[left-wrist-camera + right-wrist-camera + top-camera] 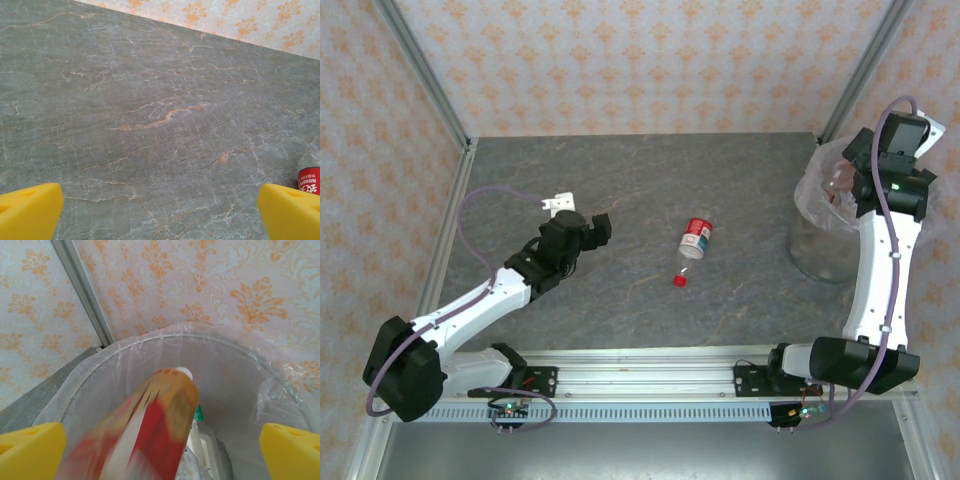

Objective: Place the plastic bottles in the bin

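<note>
A bottle with a red and orange-yellow label and a white cap [155, 430] shows as a motion-blurred streak between my right gripper's [162, 455] yellow fingers [30, 450], touching neither of them. That gripper is open and sits over the mouth of the bin [210, 337], with the bottle pointing cap-first into it. Another bottle with a green label [198, 413] lies inside the bin. A red-labelled bottle [696, 238] lies on the table's middle, seen also at the left wrist view's right edge [310, 175]. My left gripper [578, 213] is open above bare table [160, 125], left of that bottle.
A red cap [679, 281] sits on the front end of the lying bottle. The bin [825, 235] stands at the table's right side, close to the frame post and the patterned wall. My right arm rises beside it.
</note>
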`<action>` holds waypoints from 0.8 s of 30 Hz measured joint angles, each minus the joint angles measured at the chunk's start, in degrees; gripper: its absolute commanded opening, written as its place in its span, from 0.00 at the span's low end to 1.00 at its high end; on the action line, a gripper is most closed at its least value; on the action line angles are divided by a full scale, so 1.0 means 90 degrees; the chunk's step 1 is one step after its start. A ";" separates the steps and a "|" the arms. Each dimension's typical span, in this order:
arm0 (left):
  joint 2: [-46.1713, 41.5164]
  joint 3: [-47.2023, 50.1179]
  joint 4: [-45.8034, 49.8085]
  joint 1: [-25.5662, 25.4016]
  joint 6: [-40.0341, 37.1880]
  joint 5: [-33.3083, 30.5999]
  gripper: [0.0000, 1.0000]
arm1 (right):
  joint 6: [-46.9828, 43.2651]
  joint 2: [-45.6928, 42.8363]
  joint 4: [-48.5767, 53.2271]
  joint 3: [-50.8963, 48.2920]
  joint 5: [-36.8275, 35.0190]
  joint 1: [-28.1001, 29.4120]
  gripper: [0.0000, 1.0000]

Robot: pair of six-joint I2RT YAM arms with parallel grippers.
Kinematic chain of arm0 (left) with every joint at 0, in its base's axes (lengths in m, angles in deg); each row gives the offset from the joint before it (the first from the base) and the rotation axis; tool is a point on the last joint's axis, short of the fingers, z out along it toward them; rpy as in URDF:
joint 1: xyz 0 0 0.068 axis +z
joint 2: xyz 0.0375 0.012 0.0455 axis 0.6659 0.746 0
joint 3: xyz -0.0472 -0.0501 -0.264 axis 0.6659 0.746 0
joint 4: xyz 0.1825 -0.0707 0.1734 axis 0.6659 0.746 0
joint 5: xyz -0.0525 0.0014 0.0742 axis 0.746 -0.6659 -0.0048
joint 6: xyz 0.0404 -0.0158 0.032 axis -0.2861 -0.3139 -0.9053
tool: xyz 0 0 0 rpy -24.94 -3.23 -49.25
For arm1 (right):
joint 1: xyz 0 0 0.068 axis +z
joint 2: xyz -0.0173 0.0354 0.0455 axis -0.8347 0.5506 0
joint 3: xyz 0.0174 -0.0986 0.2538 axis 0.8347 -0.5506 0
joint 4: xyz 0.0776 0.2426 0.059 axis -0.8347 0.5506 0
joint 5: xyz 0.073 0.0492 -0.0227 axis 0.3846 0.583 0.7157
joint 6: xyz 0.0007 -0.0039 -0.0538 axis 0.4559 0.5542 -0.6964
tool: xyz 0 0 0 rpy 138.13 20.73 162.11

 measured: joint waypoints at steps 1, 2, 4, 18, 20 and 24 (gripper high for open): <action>0.0000 0.0000 0.0000 0.0000 0.0000 0.0000 1.00 | 0.0041 -0.0022 0.0036 0.0000 -0.0007 0.0000 0.99; 0.0000 0.0000 0.0000 0.0000 0.0000 0.0002 1.00 | 0.0083 -0.0041 0.0073 0.0000 -0.0041 0.0000 0.99; 0.0007 0.0000 0.0000 0.0000 0.0000 0.0002 1.00 | 0.0175 -0.0063 0.0102 -0.0007 -0.0204 0.0005 0.99; 0.0206 -0.0005 -0.0002 0.0027 -0.0002 0.0007 1.00 | -0.0036 -0.0432 -0.0265 -0.1076 -0.2356 0.0316 0.99; 0.0238 -0.0010 -0.0002 0.0051 0.0000 0.0010 1.00 | -0.0114 -0.0420 -0.0121 -0.0838 -0.2038 0.0704 0.99; 0.0413 -0.0121 0.0002 0.0080 0.0034 0.0012 1.00 | -0.0155 -0.0255 0.0168 -0.0092 -0.1217 0.1783 0.99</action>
